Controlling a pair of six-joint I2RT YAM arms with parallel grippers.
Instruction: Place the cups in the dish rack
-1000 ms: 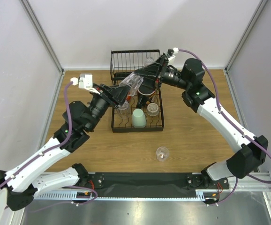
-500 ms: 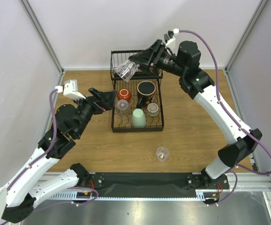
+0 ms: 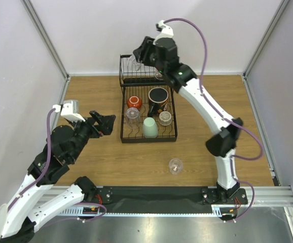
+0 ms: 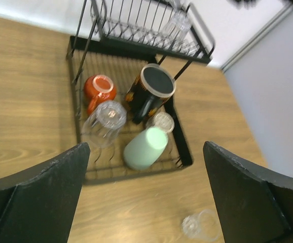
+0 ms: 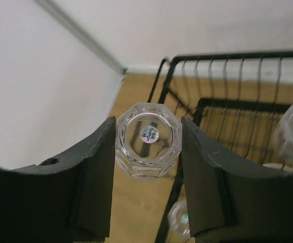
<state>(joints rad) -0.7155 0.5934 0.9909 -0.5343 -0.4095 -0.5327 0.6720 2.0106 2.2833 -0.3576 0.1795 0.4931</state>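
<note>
Right gripper (image 5: 148, 148) is clamped on a clear faceted tumbler (image 5: 148, 135), one finger on each side, with the stickered end facing the wrist cam. It's held over the far-left corner of the raised basket (image 3: 121, 68) on the dish rack (image 3: 149, 140); I can't tell if it touches the wire. One glass (image 3: 160, 75) already sits in the basket. The tray holds a red mug (image 3: 133, 102), black-rimmed mug (image 3: 158, 96), mint-green cup (image 3: 150, 127) and two clear glasses (image 3: 132, 116) (image 3: 165, 118). One loose glass (image 3: 175, 165) stands on the wooden table (image 3: 212, 126), near side, apart from the rack. Left gripper (image 3: 105, 120) is spread wide and empty, just left of the rack.
</note>
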